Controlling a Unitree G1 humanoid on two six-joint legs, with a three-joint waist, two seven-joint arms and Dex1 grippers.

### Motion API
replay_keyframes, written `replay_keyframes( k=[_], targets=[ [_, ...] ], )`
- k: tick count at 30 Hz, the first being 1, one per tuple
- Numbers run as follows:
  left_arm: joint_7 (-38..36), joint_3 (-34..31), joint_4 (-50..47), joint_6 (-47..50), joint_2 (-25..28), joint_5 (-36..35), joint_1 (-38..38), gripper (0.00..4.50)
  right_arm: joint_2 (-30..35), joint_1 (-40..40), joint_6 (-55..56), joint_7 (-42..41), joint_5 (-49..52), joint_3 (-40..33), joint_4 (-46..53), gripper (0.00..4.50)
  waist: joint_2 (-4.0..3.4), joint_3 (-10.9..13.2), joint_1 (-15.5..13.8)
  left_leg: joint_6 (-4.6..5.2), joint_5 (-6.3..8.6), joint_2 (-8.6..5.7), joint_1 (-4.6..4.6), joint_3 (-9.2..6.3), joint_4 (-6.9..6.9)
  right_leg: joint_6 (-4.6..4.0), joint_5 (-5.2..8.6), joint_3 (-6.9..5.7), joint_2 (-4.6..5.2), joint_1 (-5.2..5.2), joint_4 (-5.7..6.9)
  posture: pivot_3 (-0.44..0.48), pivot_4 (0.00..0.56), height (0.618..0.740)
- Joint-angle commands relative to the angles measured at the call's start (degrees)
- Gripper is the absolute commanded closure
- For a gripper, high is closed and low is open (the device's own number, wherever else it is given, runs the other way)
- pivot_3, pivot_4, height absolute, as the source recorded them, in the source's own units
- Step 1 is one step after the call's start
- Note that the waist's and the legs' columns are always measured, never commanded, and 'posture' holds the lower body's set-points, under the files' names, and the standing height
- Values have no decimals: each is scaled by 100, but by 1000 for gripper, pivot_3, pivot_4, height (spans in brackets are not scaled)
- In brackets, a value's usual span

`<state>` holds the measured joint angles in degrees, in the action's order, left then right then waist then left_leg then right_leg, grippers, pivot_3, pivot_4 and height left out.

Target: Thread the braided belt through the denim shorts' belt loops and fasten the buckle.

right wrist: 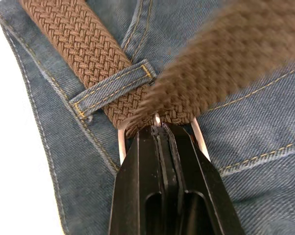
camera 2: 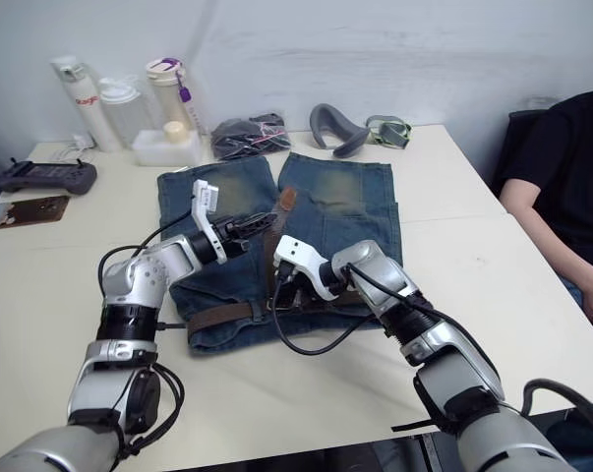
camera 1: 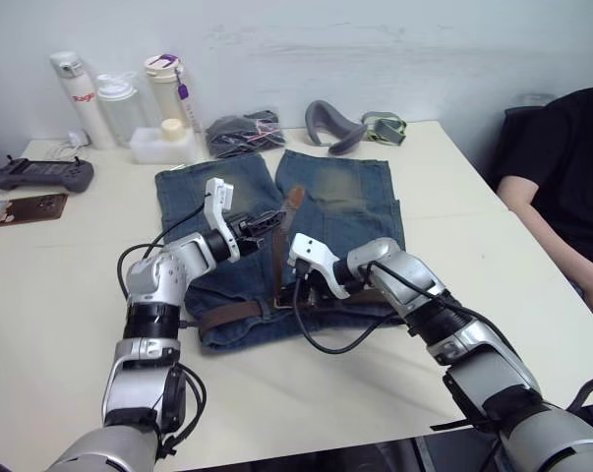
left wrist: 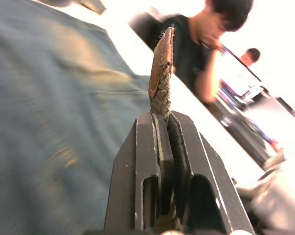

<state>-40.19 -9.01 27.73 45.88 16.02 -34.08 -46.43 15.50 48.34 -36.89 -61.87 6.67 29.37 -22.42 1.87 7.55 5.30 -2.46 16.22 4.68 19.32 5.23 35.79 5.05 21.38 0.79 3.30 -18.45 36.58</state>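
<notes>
The denim shorts [camera 1: 345, 211] lie flat on the table with the waistband toward me. The braided belt [camera 1: 232, 313] runs along the waistband and passes under a belt loop [right wrist: 113, 85]. From the waistband's middle the strap rises to its tan leather end [camera 1: 294, 200]. My left gripper [camera 1: 266, 222] is shut on the strap just below that tan end [left wrist: 162, 58], holding it above the shorts. My right gripper [right wrist: 159, 128] is down on the waistband's middle, shut on the copper-coloured buckle [right wrist: 121, 144] where the strap crosses it.
Bottles [camera 1: 75, 98], a white box [camera 1: 163, 143], a dark bundle in a clear bag [camera 1: 242, 133] and a grey padded strap [camera 1: 333, 123] line the back. A game controller [camera 1: 40, 175] lies far left. A person in black [camera 1: 562, 177] sits at the right edge.
</notes>
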Motion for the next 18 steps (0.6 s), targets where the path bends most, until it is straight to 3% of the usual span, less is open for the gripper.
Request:
replay_keyframes(
  k=[1,5,11,18],
  targets=[
    [-720,206,381,-274,102,125,-798,4500,-123,-548,165,197,-762,789,-1253,4423,0,0,4,-13,-9,1,-9,-5,-13,-5,1,1,-4,0,2,0,150,740],
    [-1190,441,1314,-524,-115,418,-1557,4500,-163,-689,684,169,-963,875,-1284,4423,-6,4,-11,-49,-28,2,-14,-21,-32,-24,-4,18,-21,-7,6,0,150,740],
    [-1722,605,2598,-1063,-854,819,-2709,4500,-145,-1011,901,129,-1221,1038,-936,4423,-8,3,-41,-54,-30,1,-14,-27,-38,-28,-7,42,-30,-9,1,0,150,740],
    [-1810,553,3695,-1684,-1217,1400,-3867,4500,-126,-1266,844,22,-1390,1170,-680,4423,-19,11,-56,-54,-30,-1,-13,-26,-49,-18,-12,61,-32,-18,-6,0,150,740]
  ],
)
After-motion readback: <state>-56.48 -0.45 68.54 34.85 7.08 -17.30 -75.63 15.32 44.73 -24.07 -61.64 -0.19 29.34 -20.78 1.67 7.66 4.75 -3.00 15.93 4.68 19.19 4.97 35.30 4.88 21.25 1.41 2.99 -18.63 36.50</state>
